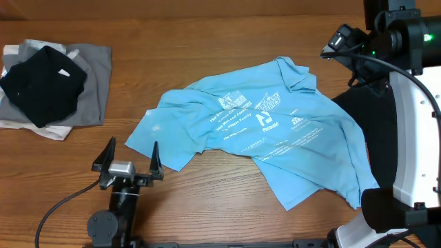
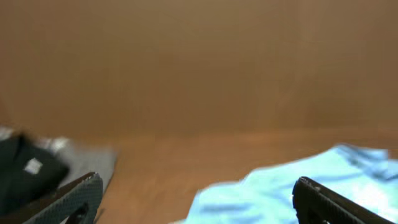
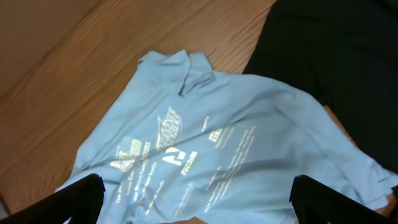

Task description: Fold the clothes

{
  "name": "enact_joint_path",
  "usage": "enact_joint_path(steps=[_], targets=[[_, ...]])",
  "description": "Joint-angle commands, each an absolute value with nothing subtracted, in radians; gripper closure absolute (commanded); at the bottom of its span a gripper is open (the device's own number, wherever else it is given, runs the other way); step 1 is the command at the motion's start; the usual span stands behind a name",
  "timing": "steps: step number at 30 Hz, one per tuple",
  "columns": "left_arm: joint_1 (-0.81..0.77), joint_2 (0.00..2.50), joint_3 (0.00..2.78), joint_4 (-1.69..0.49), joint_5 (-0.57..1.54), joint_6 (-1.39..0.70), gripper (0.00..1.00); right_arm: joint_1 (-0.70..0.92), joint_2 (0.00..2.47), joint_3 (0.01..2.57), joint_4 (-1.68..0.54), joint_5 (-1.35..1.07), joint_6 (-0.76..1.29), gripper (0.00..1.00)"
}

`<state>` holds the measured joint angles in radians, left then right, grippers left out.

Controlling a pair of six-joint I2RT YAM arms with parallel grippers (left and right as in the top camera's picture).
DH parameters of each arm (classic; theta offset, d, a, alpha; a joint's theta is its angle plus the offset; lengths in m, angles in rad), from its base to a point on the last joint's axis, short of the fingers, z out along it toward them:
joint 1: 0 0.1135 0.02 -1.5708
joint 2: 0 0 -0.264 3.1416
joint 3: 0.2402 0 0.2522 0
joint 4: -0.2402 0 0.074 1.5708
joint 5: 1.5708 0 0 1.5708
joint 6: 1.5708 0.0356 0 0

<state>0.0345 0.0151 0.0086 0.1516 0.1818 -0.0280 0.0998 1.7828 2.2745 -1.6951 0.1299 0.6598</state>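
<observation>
The clothes in view are a light blue T-shirt (image 1: pixel 275 131) with white print, lying crumpled and face up at the table's middle, and a larger black garment (image 1: pixel 375 134) spread to its right, partly under it. My left gripper (image 1: pixel 131 157) hangs open over bare wood just off the shirt's near-left corner. In the left wrist view the left gripper (image 2: pixel 196 190) is empty, with the shirt (image 2: pixel 280 186) ahead on the right. My right gripper (image 3: pixel 199 199) hangs open high over the shirt (image 3: pixel 205 143), nothing between its fingers. The black garment (image 3: pixel 336 56) shows at upper right.
At the far left lies a pile of folded garments: a black one (image 1: pixel 41 86) on a grey one (image 1: pixel 96 83), with white cloth beneath. The right arm's white body (image 1: pixel 413 145) stands over the table's right edge. A cable (image 1: pixel 62 207) trails from the left arm.
</observation>
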Motion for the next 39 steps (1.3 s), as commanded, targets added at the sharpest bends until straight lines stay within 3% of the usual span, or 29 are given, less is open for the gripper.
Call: enact_joint_path(steps=[1, 7, 15, 20, 25, 31, 39], targets=[[0.039, 0.006, 0.052, 0.174, 0.270, -0.052, 0.00, 0.103, 1.777, 2.245, -1.693, 0.088, 0.707, 0.00], [0.039, 0.154, 0.299, 0.032, 0.260, 0.006, 0.00, 0.103, 1.777, 2.170, -1.666, 0.084, 0.739, 0.00], [0.039, 0.730, 0.833, -0.498, 0.264, 0.126, 0.00, 0.102, 1.776, 2.141, -1.662, 0.086, 0.804, 0.00], [0.039, 1.021, 1.081, -0.702, 0.335, 0.046, 0.00, 0.102, 1.777, 2.141, -1.662, 0.092, 0.785, 0.00], [0.039, 1.182, 1.124, -0.698, 0.388, 0.012, 0.00, 0.102, 1.777, 2.141, -1.659, 0.092, 0.785, 0.00], [0.072, 1.331, 1.124, -0.854, -0.118, -0.452, 0.00, 0.103, 1.777, 2.141, -1.682, 0.092, 0.859, 0.00], [0.091, 1.519, 1.124, -0.864, -0.062, -0.449, 0.00, 0.129, 1.777, 2.124, -1.663, 0.092, 0.868, 0.00]])
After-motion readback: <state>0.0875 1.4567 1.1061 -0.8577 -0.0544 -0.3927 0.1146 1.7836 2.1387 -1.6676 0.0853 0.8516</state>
